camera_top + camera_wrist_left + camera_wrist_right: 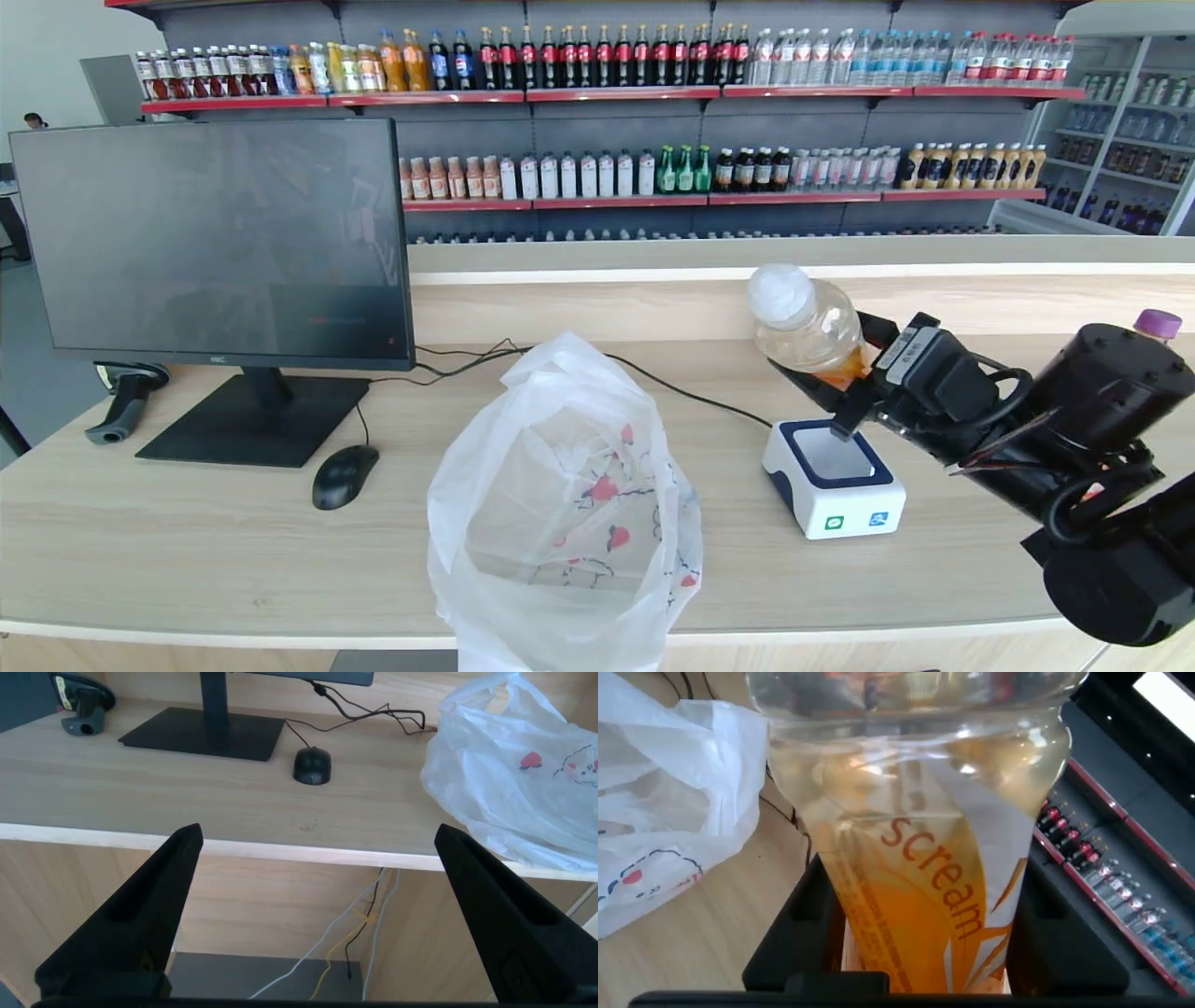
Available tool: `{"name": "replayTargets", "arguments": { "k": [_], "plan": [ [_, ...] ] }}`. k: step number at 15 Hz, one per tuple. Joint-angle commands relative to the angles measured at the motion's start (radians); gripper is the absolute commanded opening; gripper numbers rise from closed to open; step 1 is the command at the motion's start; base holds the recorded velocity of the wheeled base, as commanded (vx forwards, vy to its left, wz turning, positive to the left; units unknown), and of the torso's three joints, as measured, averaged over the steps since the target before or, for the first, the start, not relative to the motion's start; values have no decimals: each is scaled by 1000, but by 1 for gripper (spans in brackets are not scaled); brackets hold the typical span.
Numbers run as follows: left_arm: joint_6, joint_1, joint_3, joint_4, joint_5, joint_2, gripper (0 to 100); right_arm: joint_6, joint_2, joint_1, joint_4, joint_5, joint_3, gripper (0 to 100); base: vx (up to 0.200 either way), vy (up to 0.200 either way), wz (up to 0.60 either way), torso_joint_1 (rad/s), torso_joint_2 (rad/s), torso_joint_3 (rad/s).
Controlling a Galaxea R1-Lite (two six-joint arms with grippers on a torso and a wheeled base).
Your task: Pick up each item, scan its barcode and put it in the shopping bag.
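In the head view, the right hand (845, 378) sits right of centre, clamped around the orange-labelled waist of a clear bottle (805, 322). The bottle is tilted, its free end pointing to the upper left, and it hangs just above the window of the white scanner (834, 478) on the table (187, 551). The step in hand looks like the scan. To do it well, roll the wrist until the barcode panel of the label faces down into the window, bring it near without touching, and hold steady until it reads. The shopping bag (560, 523) stands at lower centre with its mouth open, well left of the scanner. It looks thin and floppy, so carry the bottle over the mouth and lower it inside before letting go.

In the left wrist view, the left hand (318, 835) hovers off the table's front edge with its fingers wide apart and nothing between them. The bag is at upper right, so this hand could steady the rim if needed.

In the right wrist view, the dark fingers press the bottle's label on both sides and the grip looks secure. The label wraps round, so where the barcode lies I cannot tell.
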Motion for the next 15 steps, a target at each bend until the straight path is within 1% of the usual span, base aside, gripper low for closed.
{"name": "replayTargets", "arguments": {
  "k": [1,3,7,8,11,15],
  "plan": [
    [-1,0,0,0,0,0,100,-21,-1,-1,-2,34,25,0,0,0,0,0,0,0],
    [1,0,0,0,0,0,100,-59,14,-1,-2,95,48,0,0,0,0,0,0,0],
    [-1,0,0,0,0,0,100,-157,42,-1,-2,153,157,0,0,0,0,0,0,0],
    [-1,0,0,0,0,0,100,-162,45,-1,-2,159,157,0,0,0,0,0,0,0],
    [1,0,0,-2,0,0,100,-206,100,-3,-2,250,83,0,0,0,0,0,0,0],
    [4,0,0,-3,0,0,100,-219,126,-14,-2,271,51,0,0,0,0,0,0,0]
  ]
}}
